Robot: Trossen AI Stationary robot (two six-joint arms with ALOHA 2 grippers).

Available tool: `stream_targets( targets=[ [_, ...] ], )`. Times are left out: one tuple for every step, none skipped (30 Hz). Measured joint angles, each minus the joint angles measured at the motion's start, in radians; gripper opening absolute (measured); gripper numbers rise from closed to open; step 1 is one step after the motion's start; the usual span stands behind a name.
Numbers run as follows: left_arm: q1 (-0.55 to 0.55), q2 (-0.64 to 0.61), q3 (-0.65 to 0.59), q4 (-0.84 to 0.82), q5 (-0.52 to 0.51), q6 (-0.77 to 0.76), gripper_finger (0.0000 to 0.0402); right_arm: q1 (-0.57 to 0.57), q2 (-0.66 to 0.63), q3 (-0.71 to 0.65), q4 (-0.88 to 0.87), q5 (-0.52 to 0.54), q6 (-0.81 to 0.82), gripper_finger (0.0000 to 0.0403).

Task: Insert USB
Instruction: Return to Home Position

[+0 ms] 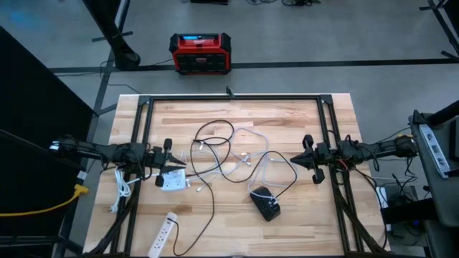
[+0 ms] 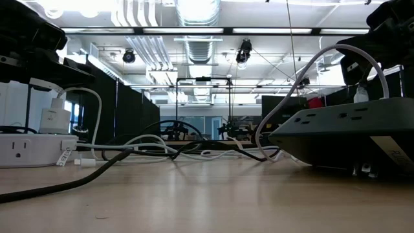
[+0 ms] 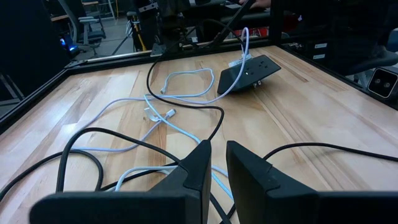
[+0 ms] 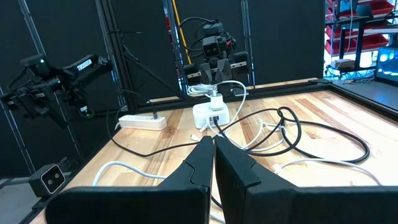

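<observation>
1. Black power strip (image 1: 267, 203) lies flat at an angle, centre-right on the tabletop (image 1: 301, 229). A pale cable (image 3: 246, 43) is plugged into its top face and arches up from it.
2. White power strip (image 1: 172, 182) sits at the left side with a white charger block (image 2: 55, 118) standing in it. A second white power strip (image 1: 163, 233) lies near the front edge, apart from the first.
3. Thin black cable (image 1: 215, 136) and more pale cable lie in loose overlapping loops between the strips.
4. Left gripper (image 3: 219, 149) is above the left side, just beside the white power strip. Only a narrow slit shows between its fingers, and it holds nothing.
5. Right gripper (image 4: 213, 142) is above the right side, near the black power strip. Its fingers are pressed almost together, empty.
6. The tabletop is light wood planks inside a black metal frame (image 1: 237, 97).
7. Room: grey floor (image 1: 323, 36) with a red-and-black box (image 1: 201, 53) behind the tabletop. The low view shows ceiling ducts (image 2: 194, 13), strip lights and dark partitions.
</observation>
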Motion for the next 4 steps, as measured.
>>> stream_targets(
  targets=[
    [0.000, 0.000, 0.000, 0.000, 0.000, 0.000, 0.0039, 0.000, 0.000, 0.000, 0.000, 0.000, 0.000, 0.0000],
    [0.000, 0.000, 0.000, 0.000, 0.000, 0.000, 0.0039, 0.000, 0.000, 0.000, 0.000, 0.000, 0.000, 0.0000],
    [0.000, 0.000, 0.000, 0.000, 0.000, 0.000, 0.0039, 0.000, 0.000, 0.000, 0.000, 0.000, 0.000, 0.0000],
    [0.000, 0.000, 0.000, 0.000, 0.000, 0.000, 0.0039, 0.000, 0.000, 0.000, 0.000, 0.000, 0.000, 0.0000]
  ],
)
